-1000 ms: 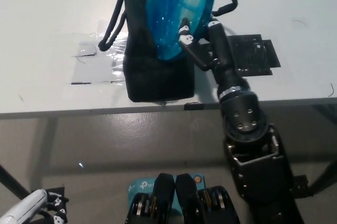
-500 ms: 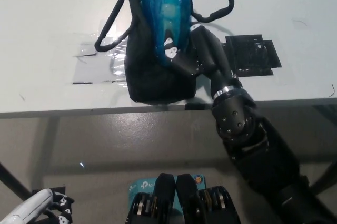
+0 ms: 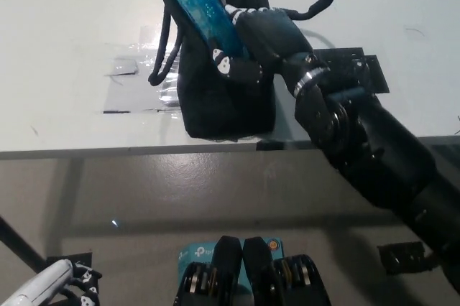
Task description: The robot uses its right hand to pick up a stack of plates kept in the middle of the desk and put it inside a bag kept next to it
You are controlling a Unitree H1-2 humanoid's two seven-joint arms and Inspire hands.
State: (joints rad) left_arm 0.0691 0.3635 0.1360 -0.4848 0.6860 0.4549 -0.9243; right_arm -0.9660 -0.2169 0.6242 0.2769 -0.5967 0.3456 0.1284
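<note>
A stack of blue plates (image 3: 195,3) stands on edge, tilted, at the mouth of the black bag (image 3: 223,101) on the white desk (image 3: 65,47). My black right hand (image 3: 251,36) is shut on the plates, reaching over the bag's top from the right. The lower part of the stack is hidden by the hand and the bag. The bag's cord handles (image 3: 167,51) hang loose to the left and back right. My white left hand (image 3: 50,288) rests low at the bottom left, below the desk edge; its fingers are not clear.
A clear plastic sheet (image 3: 136,83) lies taped on the desk left of the bag. A black flat plate (image 3: 352,69) lies right of the bag, partly under my arm. The desk's front edge (image 3: 129,151) runs across the middle, with floor below.
The right hand has turned the plates from broad-face to edge-on and shifted them left over the bag's mouth. My forearm swung out to the right.
</note>
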